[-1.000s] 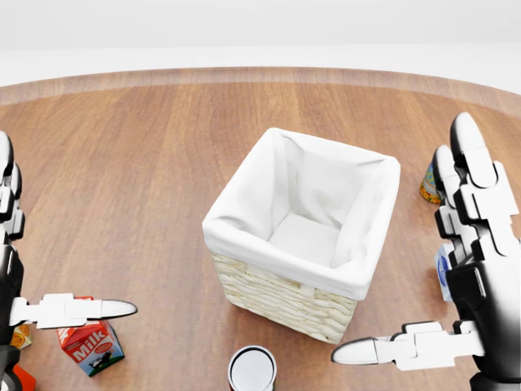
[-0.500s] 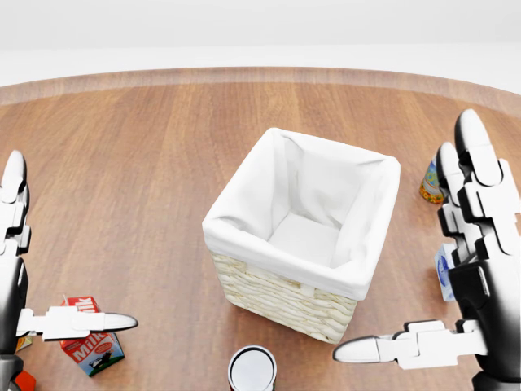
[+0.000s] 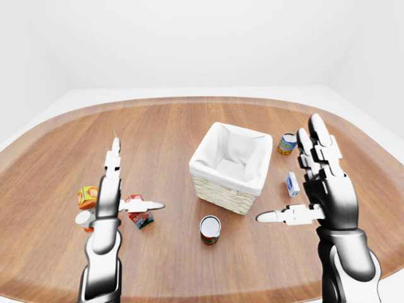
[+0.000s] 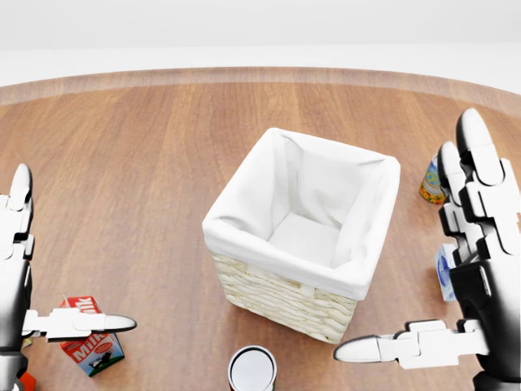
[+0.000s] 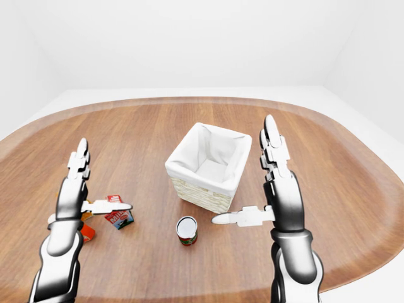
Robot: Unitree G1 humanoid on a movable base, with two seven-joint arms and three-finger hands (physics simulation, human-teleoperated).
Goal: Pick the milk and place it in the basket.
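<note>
1. Lower than a second ago, the left hand (image 3: 108,189) has sunk toward the bottom left of the head view, its thumb now across the top of the milk (image 4: 88,336); the right hand has barely shifted.
2. At the far left of the left-eye view, an orange carton (image 3: 87,196) lies near the milk, so the approach should keep clear of it.
3. Left fingers (image 3: 113,161) are spread straight, pinching nothing; the milk stands on the surface (image 3: 158,139), just beside the hand, apart from the basket.
4. To grasp well, I judge the hand should drop until thumb and fingers bracket the carton's sides, then close squarely.
5. Right of it stands a can (image 3: 210,228), then the white-lined basket (image 4: 244,281), which looks bare inside.
6. Farthest right, the right hand (image 4: 480,277) hovers spread, holding nothing.
</note>
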